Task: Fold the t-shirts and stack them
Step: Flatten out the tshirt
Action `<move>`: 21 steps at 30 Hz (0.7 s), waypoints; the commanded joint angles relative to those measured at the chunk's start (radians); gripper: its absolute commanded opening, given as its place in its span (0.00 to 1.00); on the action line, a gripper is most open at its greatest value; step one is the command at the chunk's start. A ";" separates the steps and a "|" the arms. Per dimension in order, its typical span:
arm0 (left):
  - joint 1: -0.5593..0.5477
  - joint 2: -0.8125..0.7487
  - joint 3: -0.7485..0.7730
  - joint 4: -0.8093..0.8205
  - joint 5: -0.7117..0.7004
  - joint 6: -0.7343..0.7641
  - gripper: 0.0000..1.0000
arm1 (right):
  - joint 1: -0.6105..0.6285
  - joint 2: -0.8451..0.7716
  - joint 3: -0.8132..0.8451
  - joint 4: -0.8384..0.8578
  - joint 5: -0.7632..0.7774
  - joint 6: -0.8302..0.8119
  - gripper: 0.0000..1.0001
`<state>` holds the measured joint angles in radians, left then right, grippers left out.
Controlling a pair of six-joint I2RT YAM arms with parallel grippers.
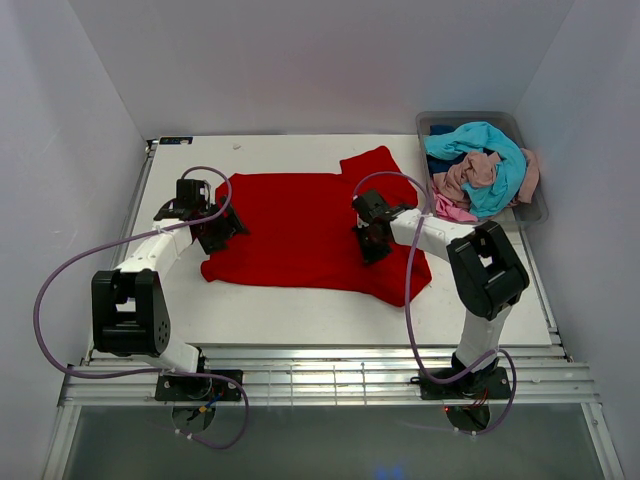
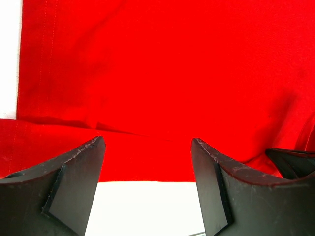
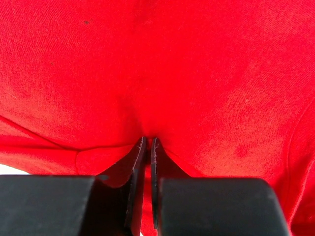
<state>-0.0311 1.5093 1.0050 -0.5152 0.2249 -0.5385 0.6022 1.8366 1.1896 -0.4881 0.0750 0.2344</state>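
A bright red t-shirt lies spread out on the white table. My left gripper is at the shirt's left edge. In the left wrist view it stands open, its fingers wide apart, with the red hem and bare table between them. My right gripper is down on the right part of the shirt. In the right wrist view it is shut, pinching a small ridge of red cloth between its tips. More t-shirts, turquoise, dusty pink and bright pink, are heaped in the bin.
The clear grey plastic bin stands at the back right corner of the table. White walls close the table in on the left, back and right. A metal rail runs along the near edge by the arm bases.
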 commanded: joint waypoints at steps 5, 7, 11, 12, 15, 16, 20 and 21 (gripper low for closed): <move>-0.004 -0.043 -0.002 0.014 0.016 -0.001 0.81 | 0.010 -0.132 0.004 -0.066 0.035 -0.001 0.08; -0.004 -0.037 -0.003 0.024 0.022 -0.002 0.81 | 0.016 -0.184 -0.004 -0.098 0.037 -0.001 0.12; -0.004 -0.011 -0.005 0.038 0.042 -0.014 0.81 | 0.024 -0.252 -0.027 -0.147 0.035 0.016 0.11; -0.004 -0.008 -0.003 0.040 0.047 -0.017 0.80 | 0.027 -0.279 -0.039 -0.162 0.029 0.028 0.11; -0.004 -0.001 -0.003 0.047 0.051 -0.020 0.80 | 0.047 -0.333 -0.067 -0.175 0.011 0.049 0.11; -0.004 0.000 -0.002 0.049 0.053 -0.020 0.81 | 0.059 -0.345 -0.090 -0.175 0.002 0.063 0.11; -0.004 0.022 0.007 0.055 0.070 -0.018 0.81 | 0.073 -0.372 -0.159 -0.162 0.000 0.083 0.15; -0.004 0.025 0.010 0.057 0.076 -0.020 0.80 | 0.074 -0.367 -0.171 -0.158 0.005 0.086 0.15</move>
<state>-0.0311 1.5219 1.0050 -0.4835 0.2691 -0.5510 0.6682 1.4803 1.0580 -0.6254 0.0895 0.2890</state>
